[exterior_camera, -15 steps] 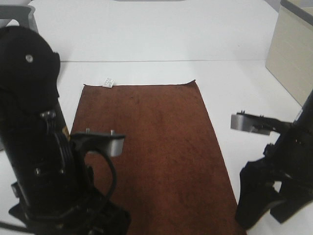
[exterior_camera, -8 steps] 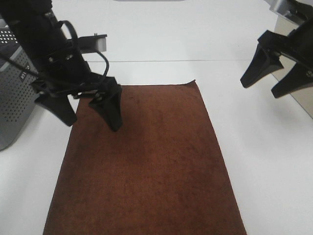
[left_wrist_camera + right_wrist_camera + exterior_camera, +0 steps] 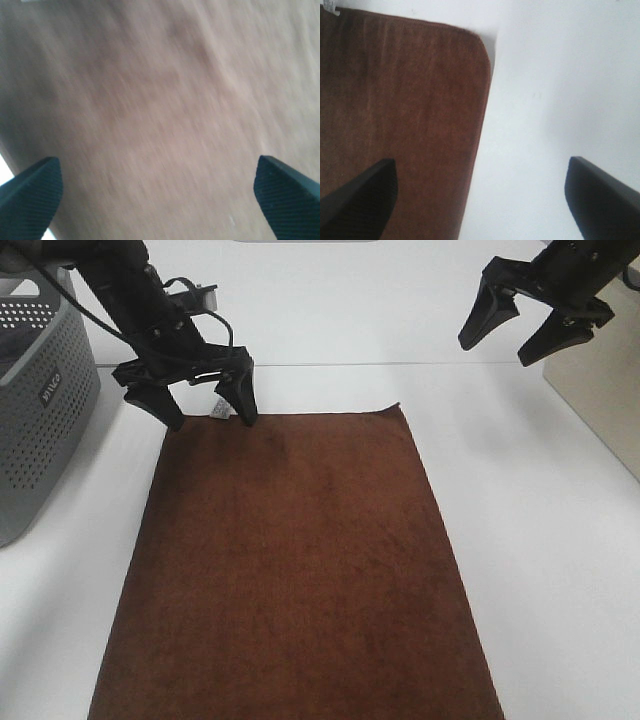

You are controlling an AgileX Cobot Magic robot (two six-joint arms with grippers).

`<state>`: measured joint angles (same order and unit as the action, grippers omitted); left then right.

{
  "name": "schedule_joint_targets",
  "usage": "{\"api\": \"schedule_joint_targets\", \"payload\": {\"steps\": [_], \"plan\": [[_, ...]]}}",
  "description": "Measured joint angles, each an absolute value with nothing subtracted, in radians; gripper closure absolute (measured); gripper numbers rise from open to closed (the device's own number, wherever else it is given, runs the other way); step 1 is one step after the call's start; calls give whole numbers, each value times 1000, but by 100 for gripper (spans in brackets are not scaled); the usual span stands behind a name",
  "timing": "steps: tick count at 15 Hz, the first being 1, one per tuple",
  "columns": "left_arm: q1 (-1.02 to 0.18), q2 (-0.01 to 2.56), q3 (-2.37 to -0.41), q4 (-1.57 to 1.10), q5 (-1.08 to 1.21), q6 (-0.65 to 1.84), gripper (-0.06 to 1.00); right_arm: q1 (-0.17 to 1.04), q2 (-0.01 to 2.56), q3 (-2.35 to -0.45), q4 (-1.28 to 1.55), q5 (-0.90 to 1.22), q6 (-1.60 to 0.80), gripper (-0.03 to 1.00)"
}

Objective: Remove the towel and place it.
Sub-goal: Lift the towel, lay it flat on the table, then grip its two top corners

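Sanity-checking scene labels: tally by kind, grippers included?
towel: 1
grey basket: 1
beige box: 1
grippers: 2, the left gripper and the right gripper, both open
Total: 5

One towel (image 3: 300, 570) — one basket (image 3: 45, 400).

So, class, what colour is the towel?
The towel is dark reddish-brown, clearest in the high view.

Open white table (image 3: 520, 540) gives passing room right of the flat towel (image 3: 300, 570) and beyond its far edge — a grey basket (image 3: 40, 390) blocks the left, a beige box (image 3: 600, 390) the far right.
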<state>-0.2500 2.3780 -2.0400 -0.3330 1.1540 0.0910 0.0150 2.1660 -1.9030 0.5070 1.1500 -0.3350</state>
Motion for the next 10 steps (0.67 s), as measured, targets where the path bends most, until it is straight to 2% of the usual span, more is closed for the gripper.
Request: {"api": "schedule_joint_targets", "payload": {"steps": [2,5,10], "plan": [[-222,2494,-2222,-332,1191,82,-2,15,2283,-2020,485,1173,-335,9],[-183,2587,-2363,-335,1205,62,-2,15,2424,-2157,473,1194,-335,8],[-104,2592,-2382,-344,1209,59,-2,17,2475,-2191,471,1164,-309,8]]}}
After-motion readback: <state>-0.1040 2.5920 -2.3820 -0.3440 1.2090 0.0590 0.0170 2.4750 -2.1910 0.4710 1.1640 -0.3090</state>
